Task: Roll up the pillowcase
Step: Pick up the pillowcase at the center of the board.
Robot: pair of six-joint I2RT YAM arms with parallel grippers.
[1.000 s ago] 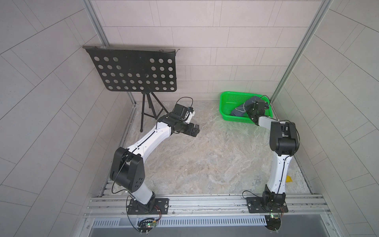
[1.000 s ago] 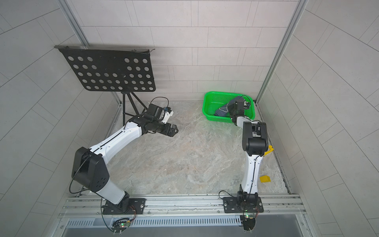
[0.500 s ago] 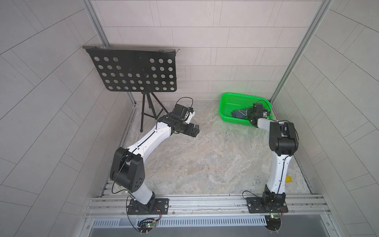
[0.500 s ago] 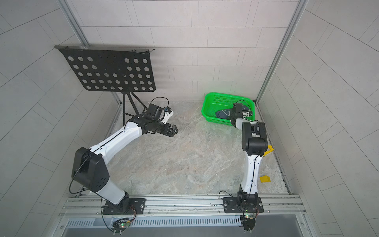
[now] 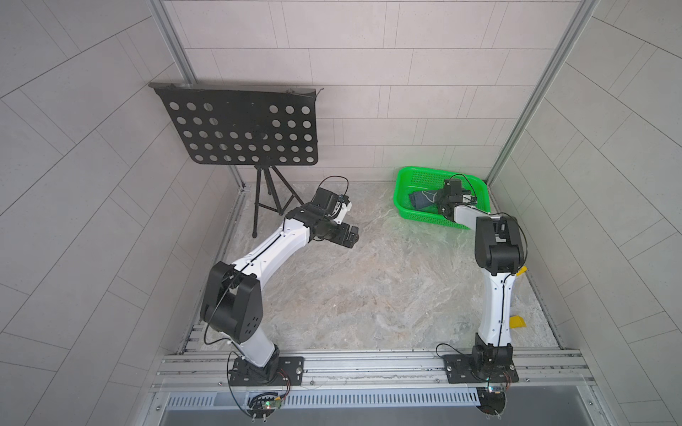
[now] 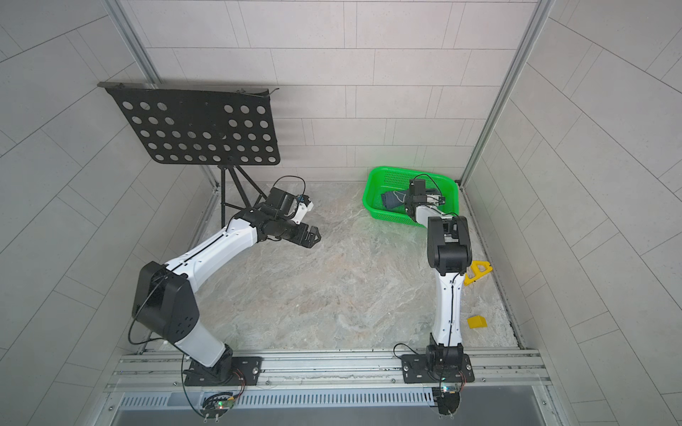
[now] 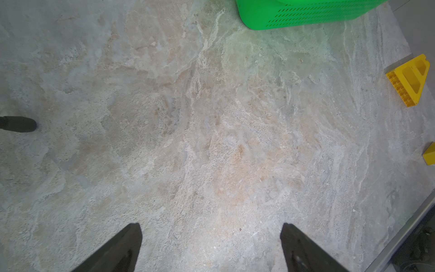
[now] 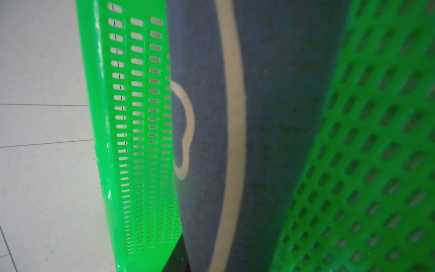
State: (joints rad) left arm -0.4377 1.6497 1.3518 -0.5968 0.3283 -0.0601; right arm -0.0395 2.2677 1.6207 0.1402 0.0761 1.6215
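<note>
**Pillowcase in the Basket, Right Arm Reaching In, Left Arm Idle**

**Task object.** The pillowcase (image 5: 419, 199) lies inside the green basket (image 5: 417, 171) as a compact dark-blue bundle. The basket stands on the table (image 5: 350, 295) in the far right corner, close to the wall. The right wrist view shows the cloth at close range (image 8: 270, 117). It is navy fabric with pale curved outline strokes and rests against the perforated basket wall (image 8: 131, 117). Both top views show the bundle in the left half of the basket (image 6: 393, 199).

**Right arm.** The right gripper (image 5: 441, 202) sits inside the basket, just beside the pillowcase. The wrist housing covers the jaws in both top views. The right wrist view shows only a dark sliver at its edge. It cannot be told whether the jaws are apart, closed, or holding the cloth.

**Left arm.** The left gripper (image 5: 350, 238) hangs over bare table, well apart from the basket. Its jaws stand wide apart and hold nothing. The left wrist view shows both fingers (image 7: 127, 245) spread with stone-patterned surface between them.

**Other items.**
- A black perforated music stand (image 5: 243, 129) stands at the far left on a tripod.
- A yellow wedge block (image 6: 478, 271) lies near the right arm's elbow.
- A smaller yellow block (image 6: 476, 322) lies nearer the front rail.
</note>
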